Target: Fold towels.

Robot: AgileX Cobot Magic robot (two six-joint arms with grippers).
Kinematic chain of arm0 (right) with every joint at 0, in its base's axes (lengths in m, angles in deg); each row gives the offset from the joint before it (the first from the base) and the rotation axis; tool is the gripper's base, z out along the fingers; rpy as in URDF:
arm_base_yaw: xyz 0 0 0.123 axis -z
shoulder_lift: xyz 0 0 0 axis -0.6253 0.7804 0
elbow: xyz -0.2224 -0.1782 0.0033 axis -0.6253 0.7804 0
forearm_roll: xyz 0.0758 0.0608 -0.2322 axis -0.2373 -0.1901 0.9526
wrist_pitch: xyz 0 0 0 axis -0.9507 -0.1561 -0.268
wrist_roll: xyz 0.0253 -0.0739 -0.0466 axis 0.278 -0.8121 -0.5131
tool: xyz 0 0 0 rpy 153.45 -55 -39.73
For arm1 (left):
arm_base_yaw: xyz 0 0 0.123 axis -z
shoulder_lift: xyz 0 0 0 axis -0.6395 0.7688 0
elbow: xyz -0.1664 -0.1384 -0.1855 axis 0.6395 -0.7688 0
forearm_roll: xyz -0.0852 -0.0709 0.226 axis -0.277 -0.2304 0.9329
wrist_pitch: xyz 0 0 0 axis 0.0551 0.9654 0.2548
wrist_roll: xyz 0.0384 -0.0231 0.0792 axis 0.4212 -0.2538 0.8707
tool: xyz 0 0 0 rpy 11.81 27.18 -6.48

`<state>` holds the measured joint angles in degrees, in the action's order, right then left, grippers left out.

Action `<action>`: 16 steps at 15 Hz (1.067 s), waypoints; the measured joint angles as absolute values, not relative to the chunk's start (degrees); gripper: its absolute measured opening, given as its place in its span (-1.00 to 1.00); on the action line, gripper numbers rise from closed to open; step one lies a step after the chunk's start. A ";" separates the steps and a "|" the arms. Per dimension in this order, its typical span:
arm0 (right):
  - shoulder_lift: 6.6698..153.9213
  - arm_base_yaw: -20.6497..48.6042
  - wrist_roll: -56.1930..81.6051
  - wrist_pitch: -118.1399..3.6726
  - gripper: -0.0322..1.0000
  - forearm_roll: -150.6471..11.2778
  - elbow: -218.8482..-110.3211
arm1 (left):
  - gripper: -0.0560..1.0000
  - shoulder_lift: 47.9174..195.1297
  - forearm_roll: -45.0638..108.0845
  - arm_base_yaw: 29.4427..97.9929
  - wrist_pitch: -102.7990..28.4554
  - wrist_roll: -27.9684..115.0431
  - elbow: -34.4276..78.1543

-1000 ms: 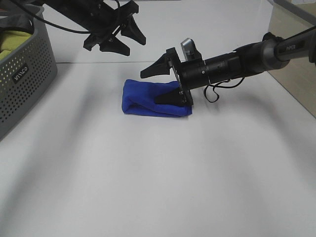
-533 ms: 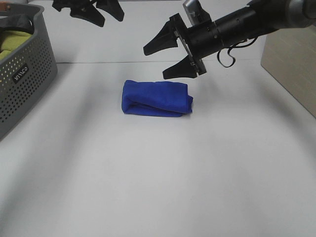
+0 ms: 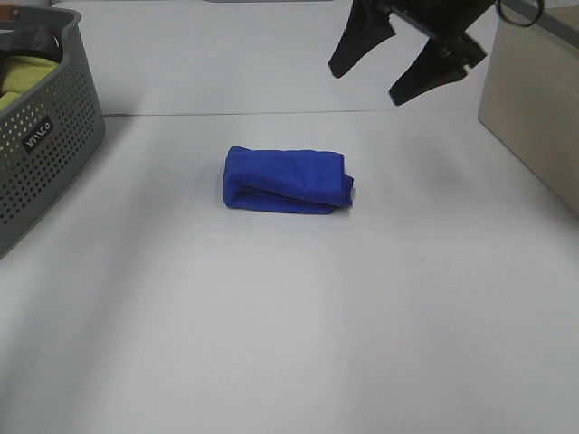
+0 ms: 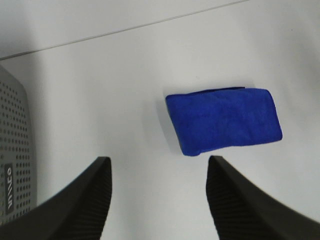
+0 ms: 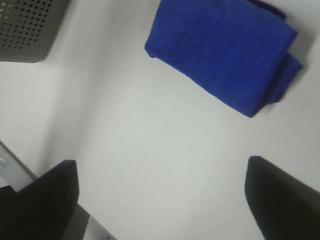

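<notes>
Lying folded on white table (image 3: 289, 316): blue towel (image 3: 286, 180), compact bundle, below and well apart from both claws, touching neither. Hanging above towel's far right side: right gripper (image 3: 403, 63), jaws spread wide, holding nothing. Looking down on towel from above: left gripper (image 4: 157, 195), fingers parted, empty. Sitting well off to left of both: grey perforated basket (image 3: 45, 154), yellow-green cloth (image 3: 23, 72) inside.

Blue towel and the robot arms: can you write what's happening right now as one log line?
royal-blue plush towel: folded, lying free on white table | right gripper: raised, jaws open, empty | left gripper: jaws open, empty | grey perforated basket: at table's left
</notes>
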<state>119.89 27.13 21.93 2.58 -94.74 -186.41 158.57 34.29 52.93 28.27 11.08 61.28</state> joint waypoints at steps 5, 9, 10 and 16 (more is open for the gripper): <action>102.36 27.13 28.46 2.70 0.71 -81.90 -180.45 | 0.14 137.15 36.18 52.93 28.44 10.97 34.64; 86.77 27.13 28.41 2.76 0.71 -81.33 -163.84 | 0.14 120.87 38.13 52.93 28.56 10.97 17.10; 81.90 27.13 28.41 2.76 0.71 -81.16 -157.76 | 0.14 116.29 38.36 52.93 28.67 10.97 12.35; 51.93 27.13 28.41 2.01 0.71 -75.08 -123.90 | 0.14 84.66 38.53 52.93 28.79 10.91 -11.49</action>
